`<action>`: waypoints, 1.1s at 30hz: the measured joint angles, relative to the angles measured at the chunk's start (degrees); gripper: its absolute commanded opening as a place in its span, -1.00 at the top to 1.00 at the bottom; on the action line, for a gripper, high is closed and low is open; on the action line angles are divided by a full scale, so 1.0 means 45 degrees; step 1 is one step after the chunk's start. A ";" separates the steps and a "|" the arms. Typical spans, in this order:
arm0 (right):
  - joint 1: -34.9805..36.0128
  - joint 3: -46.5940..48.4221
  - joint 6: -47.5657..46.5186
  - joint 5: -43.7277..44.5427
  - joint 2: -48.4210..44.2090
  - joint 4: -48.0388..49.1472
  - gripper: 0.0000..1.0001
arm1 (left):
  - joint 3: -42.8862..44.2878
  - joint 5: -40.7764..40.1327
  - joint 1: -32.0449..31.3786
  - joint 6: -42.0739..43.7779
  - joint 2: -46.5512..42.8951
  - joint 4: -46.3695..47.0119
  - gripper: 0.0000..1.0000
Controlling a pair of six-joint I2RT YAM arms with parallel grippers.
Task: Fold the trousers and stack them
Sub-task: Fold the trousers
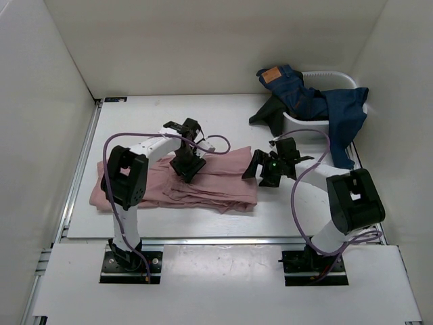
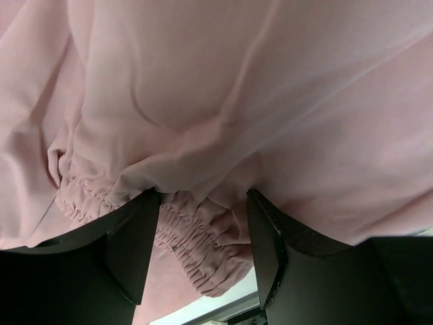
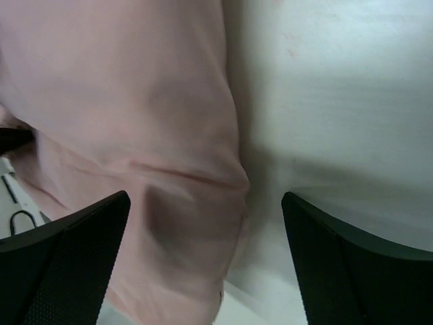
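Top external view shows you the dusty-pink thin-fabric trousers [image 1: 210, 183] lying crumpled across the left half of the flat white bench [image 1: 169, 118], which is boxed in by plain white walls [image 1: 203, 40]. Your left gripper [image 1: 187, 167] straddles the gathered waist. Your right gripper [image 1: 269, 169] hangs wide open at their right edge. Far right, a white plastic basket [image 1: 331, 73] holds dark blue jeans [image 1: 304, 98].
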 measured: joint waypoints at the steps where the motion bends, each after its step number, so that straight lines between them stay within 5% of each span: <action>1: -0.0010 0.0000 0.0102 -0.0233 0.0155 0.0389 -0.74 | -0.0107 -0.0049 0.0000 -0.0015 0.0000 0.0073 -0.30; 4: -0.0019 0.0010 0.0437 -0.1069 0.0874 0.1569 -0.16 | -0.0189 -0.0146 0.0000 -0.0044 0.0000 0.0199 -0.30; 8: -0.0024 -0.0015 0.0879 -0.1729 0.1676 0.2157 0.19 | -0.0189 -0.0214 -0.0019 -0.0063 -0.0005 0.0282 -0.30; 12: -0.0136 -0.0078 0.0947 -0.2166 0.1715 0.2123 0.96 | -0.0175 -0.0214 -0.0024 -0.0087 -0.0015 0.0272 -0.34; 16: -0.0748 -0.0083 0.0860 -0.2331 0.0670 0.0884 1.00 | 0.0219 0.0049 -0.0015 -0.0073 -0.0335 -0.0092 -0.41; 20: -0.2545 0.0826 -0.0311 -0.1617 -0.1365 -0.2569 1.00 | 0.1093 0.0291 0.0107 0.0010 -0.1273 -0.0622 -0.44; 26: -0.3954 0.5668 -0.3220 0.1763 -0.2545 -0.8772 1.00 | 0.1263 0.0432 0.0515 -0.0034 -0.2307 -0.0845 -0.41; 33: -0.3779 1.1113 -0.4580 0.4877 -0.2545 -1.3561 1.00 | 0.1496 0.0797 0.0622 -0.0253 0.0049 -0.1020 -0.41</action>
